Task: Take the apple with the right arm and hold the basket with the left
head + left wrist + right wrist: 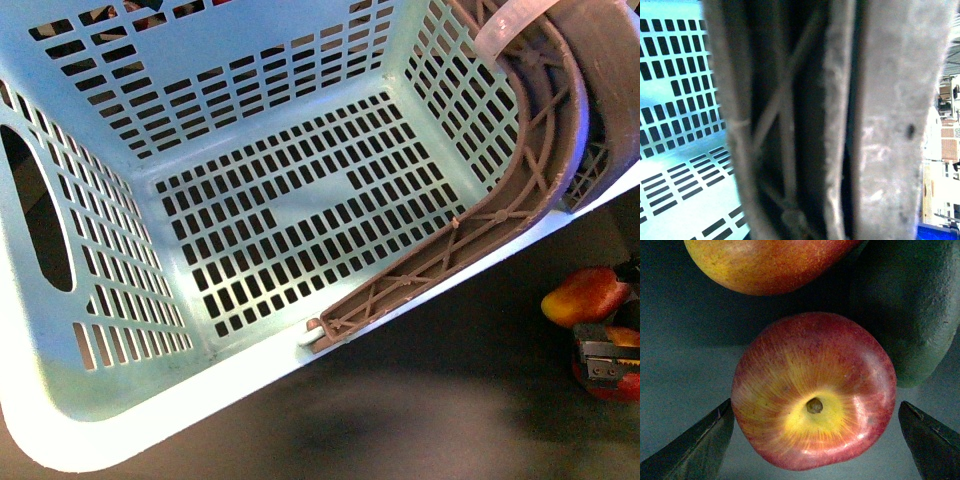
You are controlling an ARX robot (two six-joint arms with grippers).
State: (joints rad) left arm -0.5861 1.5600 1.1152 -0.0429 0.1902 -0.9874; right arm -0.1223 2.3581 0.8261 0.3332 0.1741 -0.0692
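Right of the tilted basket (250, 120), on the dark table (680, 350): the apple (812, 390), stem up, just nearer than the mango (770, 265), with the green fruit (920, 315) close beside. Around it the right gripper (815, 402) gapes, fingertips clear of both flanks. Judged firm, waxy-slick, moderately heavy and easily bruised: pinch across the widest girth. Up top the left gripper (565, 70) looks clamped on the handle (780, 125).
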